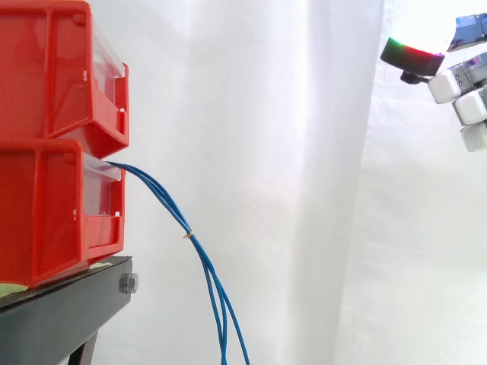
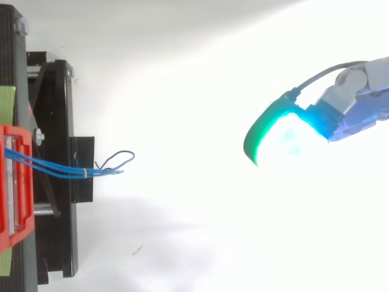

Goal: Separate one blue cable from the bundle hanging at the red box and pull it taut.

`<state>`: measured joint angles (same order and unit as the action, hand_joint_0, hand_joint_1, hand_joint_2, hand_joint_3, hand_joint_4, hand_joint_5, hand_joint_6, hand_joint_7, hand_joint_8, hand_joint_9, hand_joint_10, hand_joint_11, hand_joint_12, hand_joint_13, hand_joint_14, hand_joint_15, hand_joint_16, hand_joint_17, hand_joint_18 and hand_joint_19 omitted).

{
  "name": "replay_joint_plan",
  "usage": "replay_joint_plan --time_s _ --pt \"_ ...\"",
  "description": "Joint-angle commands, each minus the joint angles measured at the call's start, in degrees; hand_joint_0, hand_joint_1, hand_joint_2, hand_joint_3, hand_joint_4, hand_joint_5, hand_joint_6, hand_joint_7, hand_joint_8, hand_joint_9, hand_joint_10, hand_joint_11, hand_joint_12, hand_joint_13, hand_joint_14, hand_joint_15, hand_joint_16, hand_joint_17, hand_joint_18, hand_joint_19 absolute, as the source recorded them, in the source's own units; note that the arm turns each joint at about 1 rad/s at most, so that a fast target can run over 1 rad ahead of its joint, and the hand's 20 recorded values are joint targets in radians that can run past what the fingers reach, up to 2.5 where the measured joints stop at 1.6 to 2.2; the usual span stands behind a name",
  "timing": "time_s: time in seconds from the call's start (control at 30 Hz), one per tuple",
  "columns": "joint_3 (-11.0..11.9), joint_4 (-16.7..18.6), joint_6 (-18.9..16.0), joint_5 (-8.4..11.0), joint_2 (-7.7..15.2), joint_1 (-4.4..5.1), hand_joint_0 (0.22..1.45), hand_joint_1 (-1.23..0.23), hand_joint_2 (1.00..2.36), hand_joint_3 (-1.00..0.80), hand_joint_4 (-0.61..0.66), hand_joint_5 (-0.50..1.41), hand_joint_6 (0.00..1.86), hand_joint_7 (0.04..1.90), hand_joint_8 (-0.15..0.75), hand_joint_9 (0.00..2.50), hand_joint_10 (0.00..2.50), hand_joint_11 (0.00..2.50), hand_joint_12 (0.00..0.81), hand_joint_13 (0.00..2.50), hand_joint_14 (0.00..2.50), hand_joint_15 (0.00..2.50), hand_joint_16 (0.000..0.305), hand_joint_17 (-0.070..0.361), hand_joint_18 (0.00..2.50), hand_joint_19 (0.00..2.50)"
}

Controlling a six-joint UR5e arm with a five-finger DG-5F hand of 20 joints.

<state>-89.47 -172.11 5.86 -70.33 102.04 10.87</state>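
Note:
A bundle of thin blue cables (image 1: 214,289) comes out of the lower red box (image 1: 46,217) and hangs down past the stand's edge. A small tan tie (image 1: 188,236) binds the strands partway down. From above, the cables (image 2: 56,169) run right from the red box (image 2: 12,182) and end in a loose loop (image 2: 118,159). My hand (image 1: 466,87) is high at the right, far from the cables, open and holding nothing. Its pad glows white and red in the side view. In the top view the hand (image 2: 358,97) points left with a green-cyan fingertip (image 2: 273,131).
A second red box (image 1: 46,72) is stacked on the lower one. Both rest on a black stand (image 1: 65,312) with a bolt at its corner. The stand's black frame (image 2: 58,121) lies under the cables. A white curtain hangs behind.

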Motion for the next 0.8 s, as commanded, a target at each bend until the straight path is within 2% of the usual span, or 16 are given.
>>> replay_joint_plan --time_s 0.0,0.03,0.17,0.4,0.47,0.53,0.67,0.77 --pt "0.00 0.19 0.12 -0.07 0.00 -0.24 0.52 -0.62 1.00 -0.50 0.18 -0.21 0.50 0.71 0.307 0.56 0.01 0.23 0.351 0.56 0.01 0.21 0.041 0.093 0.47 0.30" --pt "0.00 -0.07 0.03 -0.16 0.00 0.02 0.52 -0.62 1.00 -0.50 0.18 -0.21 0.50 0.70 0.306 0.56 0.01 0.23 0.351 0.56 0.01 0.21 0.041 0.093 0.47 0.30" --pt "0.00 -0.16 0.03 0.02 0.00 0.11 0.52 -0.62 1.00 -0.50 0.18 -0.21 0.50 0.71 0.308 0.56 0.01 0.23 0.350 0.55 0.01 0.21 0.041 0.093 0.46 0.30" --pt "0.00 -0.25 0.12 0.02 0.00 0.11 0.52 -0.62 1.00 -0.50 0.18 -0.21 0.50 0.71 0.308 0.57 0.01 0.23 0.349 0.54 0.01 0.20 0.041 0.093 0.46 0.30" --pt "0.00 -0.25 0.12 -0.07 0.00 -0.15 0.52 -0.63 1.00 -0.50 0.18 -0.21 0.50 0.71 0.308 0.57 0.01 0.23 0.350 0.54 0.01 0.20 0.041 0.093 0.46 0.30" --pt "0.00 -0.60 0.12 -0.16 0.00 -0.33 0.53 -0.62 1.00 -0.50 0.18 -0.21 0.50 0.70 0.308 0.57 0.01 0.23 0.349 0.54 0.01 0.20 0.041 0.093 0.46 0.30" --pt "0.00 -4.03 0.21 0.02 0.09 -0.42 0.53 -0.62 1.00 -0.50 0.18 -0.21 0.50 0.70 0.309 0.57 0.01 0.23 0.347 0.54 0.01 0.20 0.041 0.092 0.46 0.31" --pt "0.00 -3.41 -0.23 0.28 0.09 -0.42 0.53 -0.62 1.00 -0.50 0.19 -0.21 0.50 0.70 0.314 0.58 0.01 0.23 0.346 0.54 0.01 0.20 0.040 0.091 0.47 0.31"
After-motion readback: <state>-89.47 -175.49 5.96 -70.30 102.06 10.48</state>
